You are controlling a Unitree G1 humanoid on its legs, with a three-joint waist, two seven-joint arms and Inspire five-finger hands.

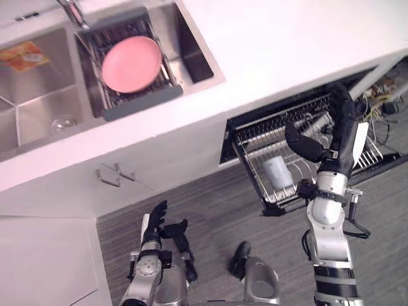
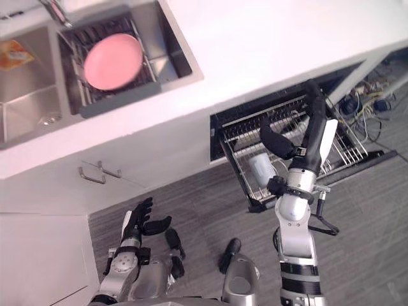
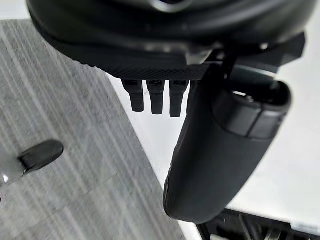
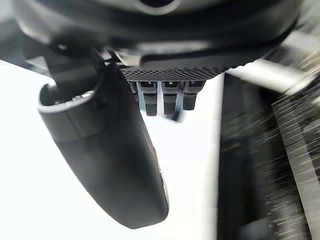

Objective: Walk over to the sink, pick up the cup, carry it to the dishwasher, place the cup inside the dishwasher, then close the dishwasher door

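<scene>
A white cup (image 1: 278, 172) lies on its side in the pulled-out wire rack (image 1: 255, 166) of the dishwasher, under the white counter. My right hand (image 1: 336, 121) is raised over the rack just right of the cup, fingers straight, thumb spread toward it, holding nothing. In the right wrist view the right hand (image 4: 165, 97) shows straight fingers and an empty grasp. My left hand (image 1: 155, 224) hangs low by the cabinet front, fingers relaxed and empty; its fingers (image 3: 155, 95) show straight in the left wrist view.
A steel double sink (image 1: 38, 95) is set in the white counter (image 1: 287, 44), with a pink plate (image 1: 131, 62) in a dark drainer basket. Cabinet handles (image 1: 111, 175) stick out below. Loose wires (image 1: 382, 105) lie right of the dishwasher. Grey wood floor (image 1: 210, 223) lies below.
</scene>
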